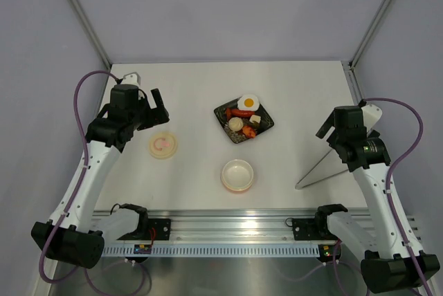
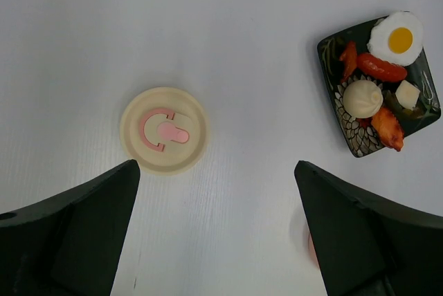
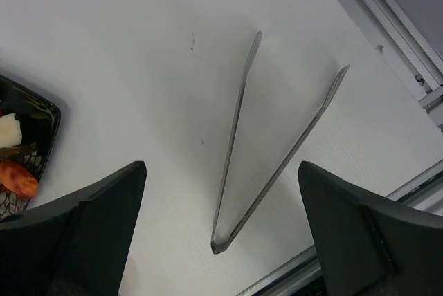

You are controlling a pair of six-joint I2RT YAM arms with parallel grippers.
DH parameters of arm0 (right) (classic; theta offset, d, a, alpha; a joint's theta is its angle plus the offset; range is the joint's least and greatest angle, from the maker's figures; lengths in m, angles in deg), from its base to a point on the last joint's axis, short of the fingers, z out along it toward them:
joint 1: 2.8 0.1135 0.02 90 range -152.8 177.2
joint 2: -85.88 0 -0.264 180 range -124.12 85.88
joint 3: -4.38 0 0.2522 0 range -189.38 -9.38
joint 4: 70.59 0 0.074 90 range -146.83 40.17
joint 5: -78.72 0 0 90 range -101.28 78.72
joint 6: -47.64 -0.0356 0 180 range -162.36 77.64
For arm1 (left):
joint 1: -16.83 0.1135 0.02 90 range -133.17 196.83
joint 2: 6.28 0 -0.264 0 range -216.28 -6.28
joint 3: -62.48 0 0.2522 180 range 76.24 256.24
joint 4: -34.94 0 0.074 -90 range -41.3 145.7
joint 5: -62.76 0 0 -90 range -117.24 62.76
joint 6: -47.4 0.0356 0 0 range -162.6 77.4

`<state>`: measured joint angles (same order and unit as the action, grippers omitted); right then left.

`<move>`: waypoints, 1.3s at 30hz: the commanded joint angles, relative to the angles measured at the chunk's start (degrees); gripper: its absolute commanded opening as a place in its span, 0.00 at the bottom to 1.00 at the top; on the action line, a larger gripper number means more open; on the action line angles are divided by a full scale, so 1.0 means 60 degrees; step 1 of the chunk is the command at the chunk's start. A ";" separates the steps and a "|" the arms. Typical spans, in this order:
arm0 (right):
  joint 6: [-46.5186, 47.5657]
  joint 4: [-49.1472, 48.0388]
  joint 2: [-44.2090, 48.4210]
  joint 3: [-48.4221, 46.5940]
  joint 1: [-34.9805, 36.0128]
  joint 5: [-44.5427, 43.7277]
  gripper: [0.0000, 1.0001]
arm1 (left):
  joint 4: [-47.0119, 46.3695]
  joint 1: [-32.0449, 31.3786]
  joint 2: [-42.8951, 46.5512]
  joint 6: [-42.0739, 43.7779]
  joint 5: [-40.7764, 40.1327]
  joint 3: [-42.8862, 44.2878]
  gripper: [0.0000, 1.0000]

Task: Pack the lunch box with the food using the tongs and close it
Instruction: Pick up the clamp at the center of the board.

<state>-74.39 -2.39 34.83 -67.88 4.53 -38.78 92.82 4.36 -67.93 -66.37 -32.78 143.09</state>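
Note:
The lunch box tub (image 1: 237,175) stands open and empty at the table's near middle. Its lid (image 1: 163,145) lies flat to the left, pink mark up, also in the left wrist view (image 2: 165,131). The food sits on a black tray (image 1: 265,128): a fried egg (image 2: 396,38), a red sausage (image 2: 381,68), a pale ball (image 2: 363,97), a cube (image 2: 408,93) and an orange piece (image 2: 387,126). The tongs (image 1: 318,171) lie on the table at the right, their V (image 3: 236,137) directly below my right gripper (image 3: 222,168), which is open and holds nothing. My left gripper (image 2: 217,171) hangs open above the table, close to the lid.
The tray's corner (image 3: 41,113) shows at the left of the right wrist view. An aluminium rail (image 1: 228,221) runs along the near table edge, close to the tongs' joined end. Grey walls with metal posts (image 1: 83,16) enclose the back and sides.

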 commanded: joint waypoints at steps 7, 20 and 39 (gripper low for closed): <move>-0.0550 0.0024 0.0129 0.0199 0.0008 0.0350 0.99 | -0.0102 0.0013 0.0065 0.0124 0.0337 0.0138 0.99; -0.4664 0.1826 -0.0588 0.1428 0.0008 0.1229 0.99 | -0.0131 -0.0162 -0.0023 0.0080 0.0777 -0.0053 0.99; -0.6600 0.0919 -0.2845 0.2468 0.0038 0.1626 0.99 | -0.0132 -0.0353 -0.0199 0.0226 0.0689 -0.0214 0.99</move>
<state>-110.24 5.67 18.29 -53.68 4.55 -28.20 93.21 2.48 -69.11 -66.33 -29.46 142.17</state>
